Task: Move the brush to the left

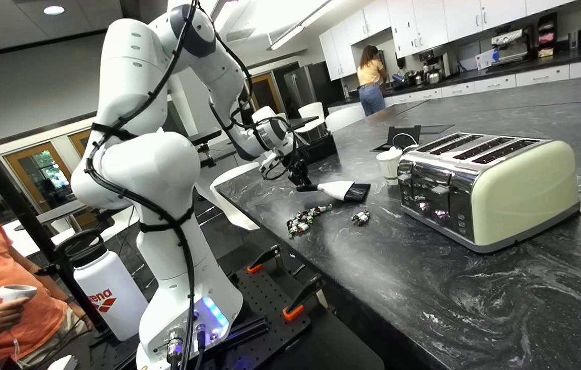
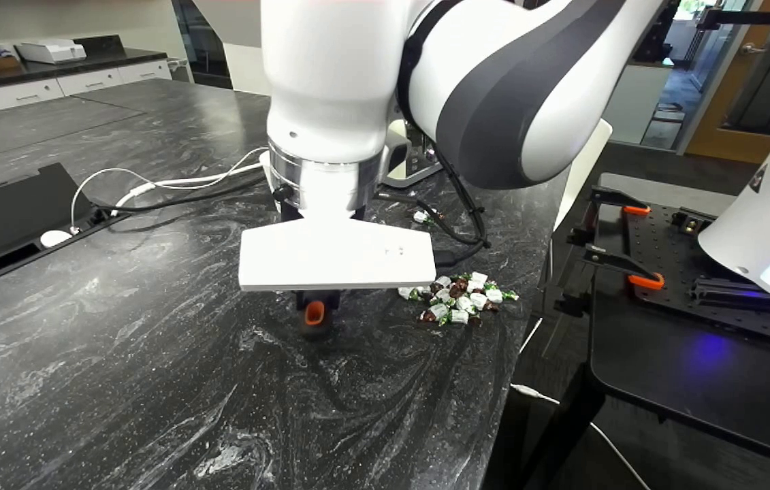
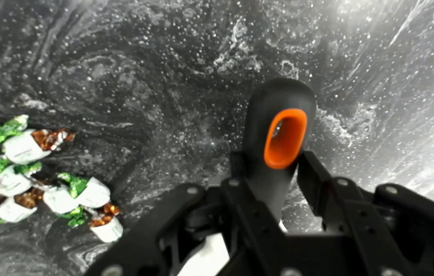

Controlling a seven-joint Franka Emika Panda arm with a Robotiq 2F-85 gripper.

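Note:
The brush has a black handle, a white middle (image 1: 335,189) and black bristles; my gripper holds it above the dark table in an exterior view. In the wrist view its handle (image 3: 280,92) has an orange-lined hole near the end, and the rest is hidden under the gripper. The orange hole (image 2: 314,313) also shows in an exterior view, where the arm hides the rest. My gripper (image 3: 272,161) has one finger on each side of the handle, and both fingertips appear to touch it. The gripper (image 1: 301,180) is low over the handle end.
Wrapped candies lie in a pile (image 1: 302,221) near the table edge, beside the gripper (image 3: 13,180). A few more candies (image 1: 360,218) lie near the bristles. A pale green toaster (image 1: 524,205) and a paper cup (image 1: 389,167) stand beyond. A black outlet box (image 2: 13,211) stands open.

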